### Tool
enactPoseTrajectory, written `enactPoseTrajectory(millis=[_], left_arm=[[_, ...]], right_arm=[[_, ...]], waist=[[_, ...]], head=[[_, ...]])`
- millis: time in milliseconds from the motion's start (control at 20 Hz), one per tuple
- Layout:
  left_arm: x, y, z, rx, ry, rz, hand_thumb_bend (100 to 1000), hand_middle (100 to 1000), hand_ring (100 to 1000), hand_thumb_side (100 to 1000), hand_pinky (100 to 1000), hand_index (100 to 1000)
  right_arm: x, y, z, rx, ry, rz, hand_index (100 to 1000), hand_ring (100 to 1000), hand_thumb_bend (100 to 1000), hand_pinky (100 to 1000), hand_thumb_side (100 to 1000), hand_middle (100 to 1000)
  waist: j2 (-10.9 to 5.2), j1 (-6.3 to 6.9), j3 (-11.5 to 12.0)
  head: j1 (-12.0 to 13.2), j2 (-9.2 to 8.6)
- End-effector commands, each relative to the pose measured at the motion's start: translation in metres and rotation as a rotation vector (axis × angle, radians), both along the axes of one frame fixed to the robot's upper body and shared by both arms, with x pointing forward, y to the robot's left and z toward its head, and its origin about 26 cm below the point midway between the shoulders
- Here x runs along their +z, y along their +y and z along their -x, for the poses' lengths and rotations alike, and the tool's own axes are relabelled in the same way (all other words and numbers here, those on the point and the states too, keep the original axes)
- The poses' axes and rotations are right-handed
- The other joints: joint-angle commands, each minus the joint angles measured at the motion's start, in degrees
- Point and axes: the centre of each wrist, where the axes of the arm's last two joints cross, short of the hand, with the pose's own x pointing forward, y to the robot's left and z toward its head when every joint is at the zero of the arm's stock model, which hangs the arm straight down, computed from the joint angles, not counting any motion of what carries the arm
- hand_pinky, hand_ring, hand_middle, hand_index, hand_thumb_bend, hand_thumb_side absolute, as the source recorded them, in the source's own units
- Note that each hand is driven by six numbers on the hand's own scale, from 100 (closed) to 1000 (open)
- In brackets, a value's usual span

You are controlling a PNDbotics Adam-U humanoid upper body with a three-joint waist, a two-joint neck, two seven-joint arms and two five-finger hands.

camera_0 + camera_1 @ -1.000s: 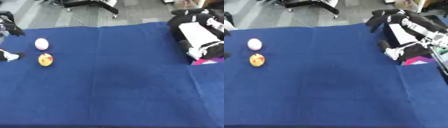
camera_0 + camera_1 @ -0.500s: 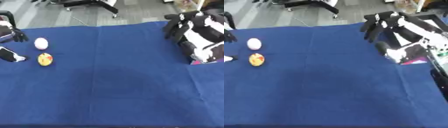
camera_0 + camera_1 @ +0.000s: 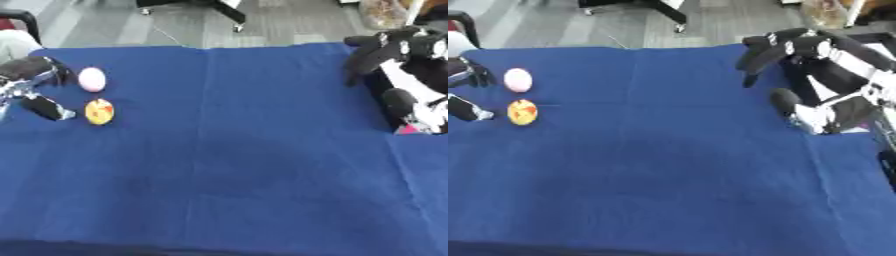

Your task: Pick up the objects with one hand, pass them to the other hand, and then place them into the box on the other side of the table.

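A pale pink ball (image 3: 92, 79) and a yellow ball with red marks (image 3: 99, 111) lie close together on the blue cloth at the far left. My left hand (image 3: 33, 70) is just left of them, open, its fingers above and its thumb (image 3: 48, 108) below, touching neither ball. My right hand (image 3: 794, 47) hangs over the table's right part, open, with relaxed fingers pointing down-left and nothing in it. A small pink bit (image 3: 407, 130) shows below it at the right edge. A box can be made out behind that hand.
The blue cloth (image 3: 227, 165) covers the whole table, with a seam down the right side (image 3: 398, 165). Beyond the far edge lie grey floor and the legs of a chair base (image 3: 214, 6).
My left hand has come in from the left edge toward the two balls. My right hand has turned a little in place over the table and lowered its fingers. The balls have not moved.
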Motion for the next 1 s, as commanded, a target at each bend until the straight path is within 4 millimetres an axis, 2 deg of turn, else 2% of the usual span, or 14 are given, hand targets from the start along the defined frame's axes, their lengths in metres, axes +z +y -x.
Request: enactPoseTrajectory(millis=[50, 300, 700, 750, 900, 1000], left_arm=[[0.009, 0.008, -0.004, 0.035, -0.042, -0.009, 461, 594, 635, 345, 786, 759], [-0.003, 0.006, -0.007, 0.030, -0.009, -0.005, 453, 590, 632, 352, 785, 754], [-0.010, 0.000, -0.010, 0.019, -0.021, 0.002, 433, 579, 621, 350, 778, 743], [-0.011, -0.001, -0.010, 0.016, -0.026, 0.002, 393, 559, 607, 296, 771, 722], [-0.014, -0.003, -0.010, 0.016, -0.052, 0.004, 345, 524, 581, 245, 754, 685], [-0.017, -0.004, -0.010, 0.019, -0.074, 0.007, 286, 489, 552, 178, 735, 643]], right_arm=[[0.012, 0.001, 0.003, 0.124, -0.177, 0.114, 755, 629, 100, 1000, 414, 723], [0.012, 0.002, 0.002, 0.132, -0.172, 0.121, 755, 630, 100, 1000, 404, 723], [0.011, 0.003, 0.001, 0.138, -0.168, 0.124, 754, 629, 100, 1000, 415, 722], [0.011, 0.004, 0.001, 0.140, -0.168, 0.123, 755, 629, 100, 1000, 415, 722], [0.012, 0.004, 0.001, 0.143, -0.168, 0.124, 755, 629, 100, 1000, 415, 721], [0.011, 0.004, 0.001, 0.144, -0.166, 0.125, 754, 628, 100, 1000, 415, 719]], waist=[[-0.40, -0.15, -0.1], [0.03, -0.32, -0.3], [0.51, -0.68, -0.6], [0.57, -0.71, -0.6], [0.69, -0.80, -0.6], [0.77, -0.84, -0.6]], head=[[0.9, -0.83], [1.4, -0.98], [1.8, -1.21], [1.8, -1.24], [1.9, -1.29], [2.1, -1.37]])
